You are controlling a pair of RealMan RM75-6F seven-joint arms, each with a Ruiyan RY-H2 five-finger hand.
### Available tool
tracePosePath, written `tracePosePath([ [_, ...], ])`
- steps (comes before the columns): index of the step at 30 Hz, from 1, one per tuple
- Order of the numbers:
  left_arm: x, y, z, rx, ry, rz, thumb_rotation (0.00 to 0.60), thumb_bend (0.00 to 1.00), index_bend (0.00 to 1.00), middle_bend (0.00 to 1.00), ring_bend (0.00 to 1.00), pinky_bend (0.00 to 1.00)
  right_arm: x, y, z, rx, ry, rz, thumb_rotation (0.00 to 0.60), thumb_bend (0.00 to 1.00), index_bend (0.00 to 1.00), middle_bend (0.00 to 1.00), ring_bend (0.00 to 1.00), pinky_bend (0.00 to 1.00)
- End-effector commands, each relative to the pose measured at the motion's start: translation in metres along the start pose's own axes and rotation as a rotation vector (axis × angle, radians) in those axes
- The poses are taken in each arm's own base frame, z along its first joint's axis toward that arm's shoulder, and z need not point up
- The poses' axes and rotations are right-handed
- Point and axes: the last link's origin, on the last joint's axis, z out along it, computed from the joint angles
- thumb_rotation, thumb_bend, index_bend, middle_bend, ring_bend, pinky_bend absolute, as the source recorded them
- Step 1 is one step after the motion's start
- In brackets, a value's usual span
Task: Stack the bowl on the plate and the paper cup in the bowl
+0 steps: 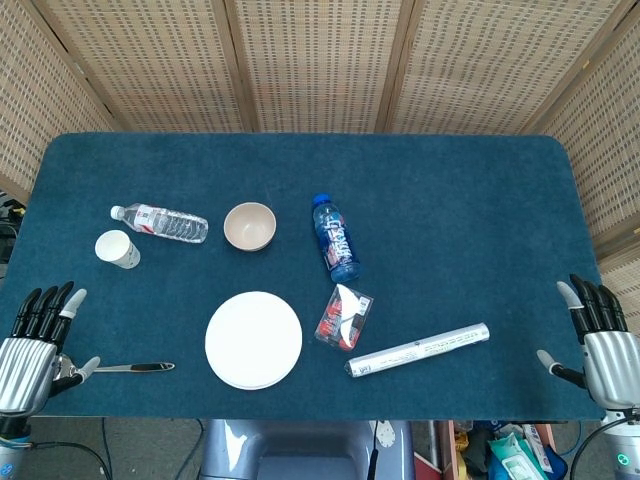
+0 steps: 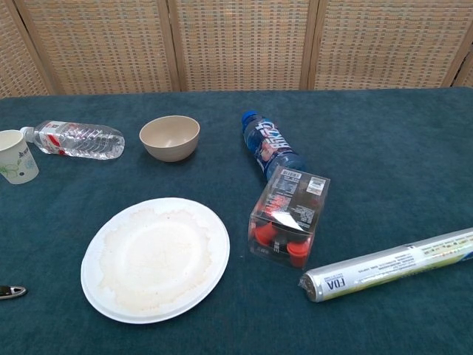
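Bowl sits mid-table beside a clear bottle, cup near the table's left edge, plate near the front edge. Left hand and right hand hover at the front corners, fingers spread, holding nothing, well apart from all three.

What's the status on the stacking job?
Left hand and right hand open, holding nothing. Bowl, paper cup and plate all apart. Nothing blocking.

backdrop: woven wicker screen panels in wooden frames; table: dark teal cloth; floor: grey, perhaps concrete
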Motion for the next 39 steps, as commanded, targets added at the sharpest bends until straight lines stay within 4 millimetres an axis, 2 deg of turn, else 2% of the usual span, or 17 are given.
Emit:
tracePosePath([
  [1,0.000,0.000,0.000,-0.001,0.001,0.000,0.600,0.00,0.00,0.00,0.00,0.00,0.000,0.000,0.000,0.000,-0.002,-0.001,0.600,0.14,0.01,0.00,0.00,0.00],
  [7,0.002,0.001,0.002,-0.005,0.007,-0.016,0.600,0.00,0.00,0.00,0.00,0.00,0.001,0.001,0.000,-0.005,0.001,0.004,0.600,0.14,0.01,0.00,0.00,0.00],
  [14,0.004,-0.001,0.017,-0.031,-0.009,-0.027,0.600,0.01,0.00,0.00,0.00,0.00,0.002,0.003,0.000,-0.012,0.005,0.009,0.600,0.14,0.01,0.00,0.00,0.00],
  [22,0.014,0.002,0.047,-0.072,-0.010,-0.027,0.600,0.09,0.15,0.00,0.00,0.00,0.002,0.004,0.001,-0.016,0.004,0.013,0.600,0.14,0.01,0.00,0.00,0.00],
  [30,0.013,0.015,0.107,-0.123,-0.076,0.030,0.600,0.15,0.25,0.00,0.00,0.00,0.003,0.007,0.002,-0.024,0.004,0.025,0.600,0.14,0.01,0.00,0.00,0.00],
  [36,0.003,0.027,0.149,-0.120,-0.124,0.050,0.600,0.18,0.25,0.00,0.00,0.00,0.004,0.010,0.003,-0.035,0.005,0.037,0.600,0.14,0.01,0.00,0.00,0.00],
  [39,-0.008,0.042,0.183,-0.120,-0.174,0.050,0.600,0.23,0.23,0.00,0.00,0.00,0.002,0.014,0.005,-0.048,-0.003,0.046,0.600,0.14,0.01,0.00,0.00,0.00],
])
